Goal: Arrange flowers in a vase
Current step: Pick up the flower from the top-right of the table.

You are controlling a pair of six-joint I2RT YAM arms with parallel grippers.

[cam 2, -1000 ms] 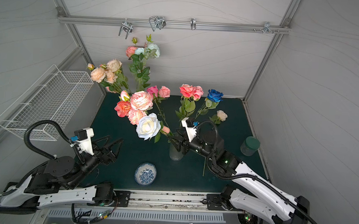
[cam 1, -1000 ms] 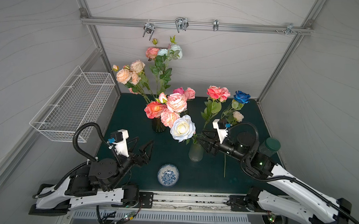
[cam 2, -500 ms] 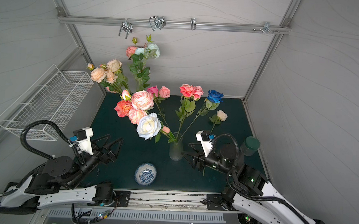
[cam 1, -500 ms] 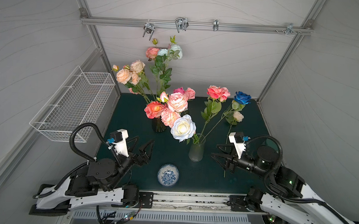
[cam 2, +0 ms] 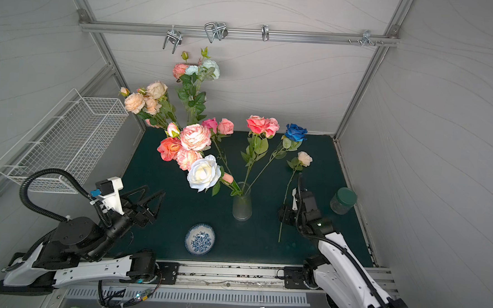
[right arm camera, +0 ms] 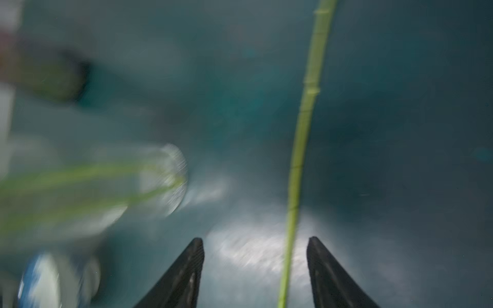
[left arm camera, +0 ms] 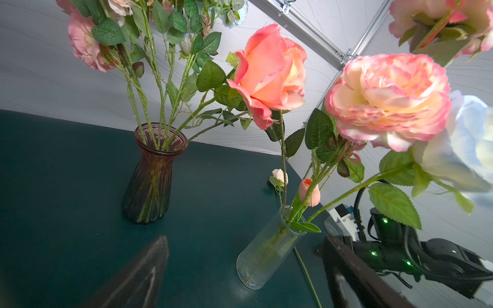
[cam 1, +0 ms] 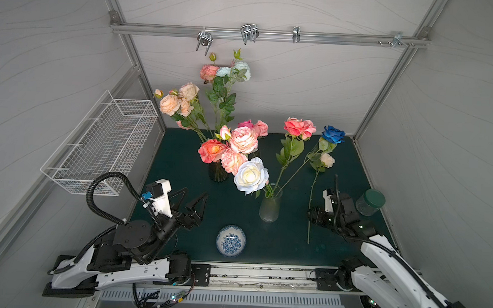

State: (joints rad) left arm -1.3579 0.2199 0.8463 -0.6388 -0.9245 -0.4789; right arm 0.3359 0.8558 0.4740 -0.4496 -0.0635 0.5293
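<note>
A dark green mat (cam 1: 180,168) covers the table, and a clear vase (cam 1: 270,208) stands near its middle. A white wire basket (cam 1: 101,141) hangs on the wall far to the left of the clear vase. Behind and left of the clear vase, a dark vase (cam 1: 216,173) carries a tall bunch of roses (cam 1: 169,104) in peach, pink and pale blue. The clear vase itself holds several flowers (cam 1: 250,175), whose white, coral, pink and deep blue heads lean out over its rim.

The left gripper (cam 1: 196,191) hovers left of the clear vase, well apart from it, with its jaws spread wide and empty. The right gripper (right arm camera: 255,240) points down just right of the clear vase. Its jaws stand apart, with the green stem of a peach rose (cam 1: 327,159) running between them and a gap on each side. That rose lies on the mat.

A blue-patterned bowl (cam 1: 231,240) sits in front of the clear vase, slightly left. A green-lidded jar (cam 1: 370,201) stands farther right.
</note>
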